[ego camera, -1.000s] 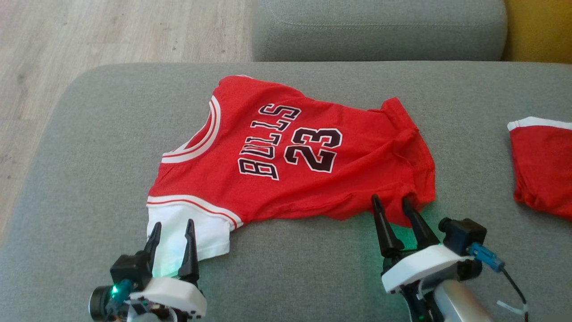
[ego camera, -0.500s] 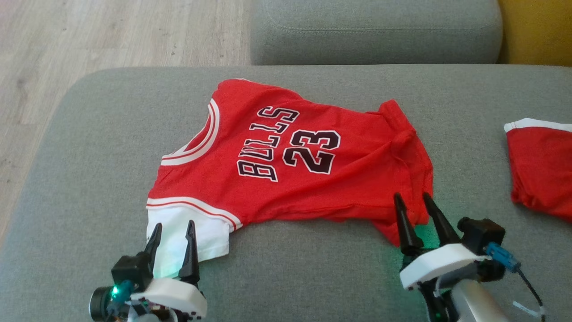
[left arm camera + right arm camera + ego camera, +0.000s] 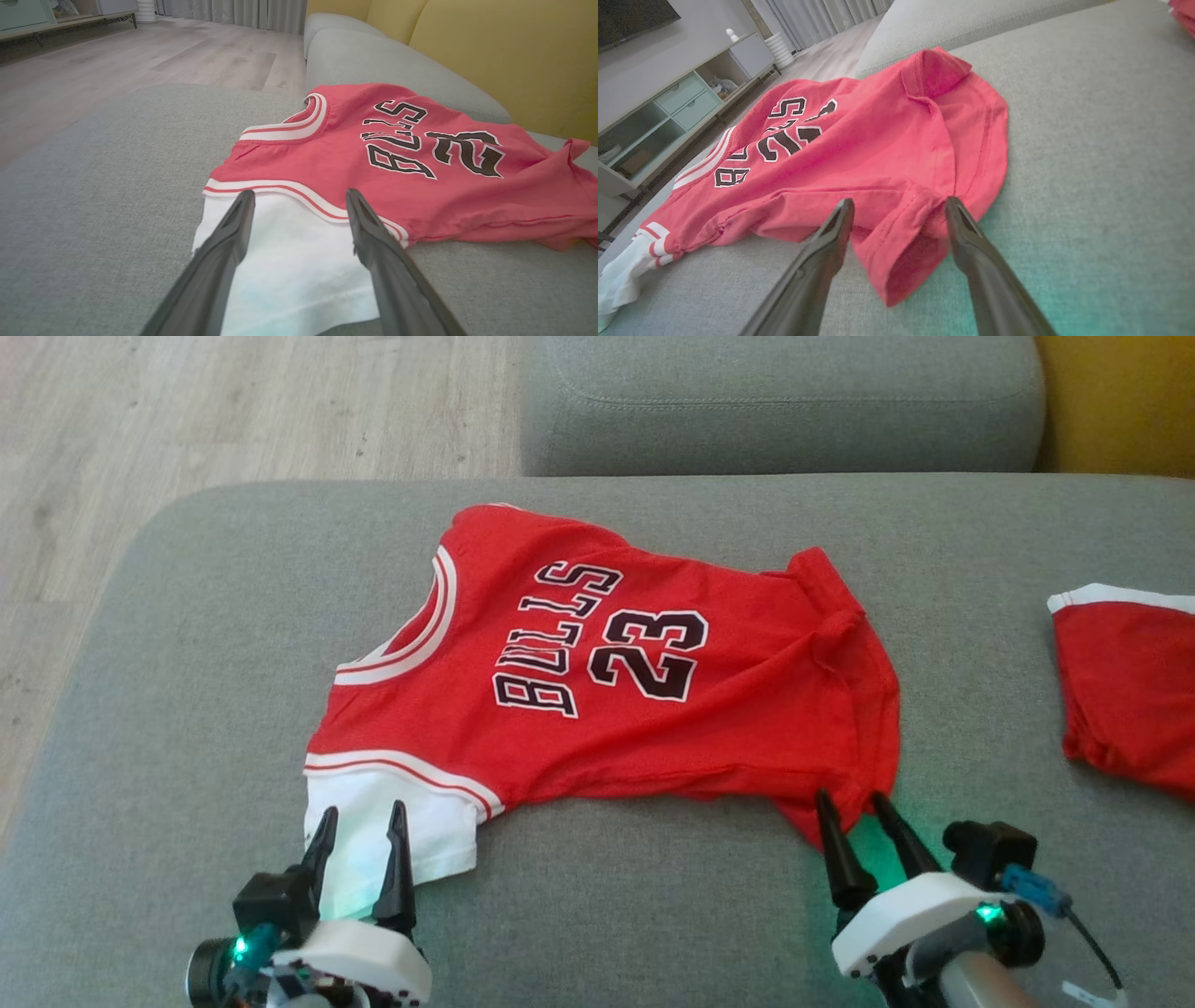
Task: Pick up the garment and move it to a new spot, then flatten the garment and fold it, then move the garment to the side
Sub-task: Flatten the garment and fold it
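The red shirt (image 3: 607, 709) is lying on the grey couch (image 3: 187, 663). The left gripper (image 3: 362, 809) and right gripper (image 3: 850, 796) are hanging open at its near edge. Another red cloth (image 3: 1130, 691) is running off the picture's side.

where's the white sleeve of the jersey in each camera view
head view: white sleeve lower left, at the jersey corner.
left wrist view: sleeve bottom centre, between the left gripper jaws.
right wrist view: sleeve at bottom-left edge.
shared landmark: black 23 print.
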### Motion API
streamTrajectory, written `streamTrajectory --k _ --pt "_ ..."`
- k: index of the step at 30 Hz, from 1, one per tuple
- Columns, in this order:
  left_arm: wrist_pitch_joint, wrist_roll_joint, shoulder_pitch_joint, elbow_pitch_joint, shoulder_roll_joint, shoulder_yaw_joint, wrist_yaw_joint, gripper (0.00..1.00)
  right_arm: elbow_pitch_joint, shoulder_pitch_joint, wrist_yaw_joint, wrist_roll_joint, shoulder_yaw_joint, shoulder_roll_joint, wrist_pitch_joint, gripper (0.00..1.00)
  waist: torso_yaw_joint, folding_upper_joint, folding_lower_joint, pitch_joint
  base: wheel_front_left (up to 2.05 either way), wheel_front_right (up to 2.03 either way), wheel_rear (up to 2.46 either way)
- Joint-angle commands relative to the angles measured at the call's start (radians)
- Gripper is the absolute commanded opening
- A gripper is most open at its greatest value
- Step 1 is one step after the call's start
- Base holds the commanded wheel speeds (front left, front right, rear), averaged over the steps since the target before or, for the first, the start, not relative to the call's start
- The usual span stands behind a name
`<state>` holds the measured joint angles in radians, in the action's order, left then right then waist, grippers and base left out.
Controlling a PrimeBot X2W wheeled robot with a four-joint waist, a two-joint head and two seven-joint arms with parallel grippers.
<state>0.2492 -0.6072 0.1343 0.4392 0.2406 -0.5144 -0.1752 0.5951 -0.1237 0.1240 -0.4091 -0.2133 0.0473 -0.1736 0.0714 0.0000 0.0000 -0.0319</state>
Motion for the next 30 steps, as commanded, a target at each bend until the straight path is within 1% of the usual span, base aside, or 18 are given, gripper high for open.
streamTrajectory --k 1,9,20,25,30 --pt "0.013 0.0 0.021 -0.023 0.008 0.042 0.001 1.0 -0.025 -0.019 0.007 -0.015 -0.03 0.003 0.005 1.0 -0.001 0.0 0.0 0.001 0.0 0.0 0.0" --pt "0.013 0.003 0.025 -0.022 0.006 0.042 0.004 1.0 -0.026 -0.026 0.007 -0.067 -0.055 0.003 0.017 1.0 0.0 0.0 0.0 -0.006 0.0 0.0 0.0" --pt "0.013 0.006 0.028 -0.016 0.007 0.039 0.004 1.0 -0.032 -0.055 0.007 -0.126 -0.081 0.003 -0.025 1.0 0.007 0.0 0.0 -0.008 0.0 0.0 0.0" --pt "0.013 0.005 0.026 -0.014 0.009 0.038 0.004 1.0 -0.037 -0.059 0.007 -0.142 -0.071 0.003 -0.052 1.0 0.005 0.0 0.0 -0.006 0.0 0.0 0.0" --pt "0.013 0.004 0.025 -0.016 0.009 0.036 0.004 1.0 -0.014 -0.071 0.007 -0.164 -0.062 0.003 -0.062 1.0 0.002 0.0 0.0 -0.006 0.0 0.0 0.0"
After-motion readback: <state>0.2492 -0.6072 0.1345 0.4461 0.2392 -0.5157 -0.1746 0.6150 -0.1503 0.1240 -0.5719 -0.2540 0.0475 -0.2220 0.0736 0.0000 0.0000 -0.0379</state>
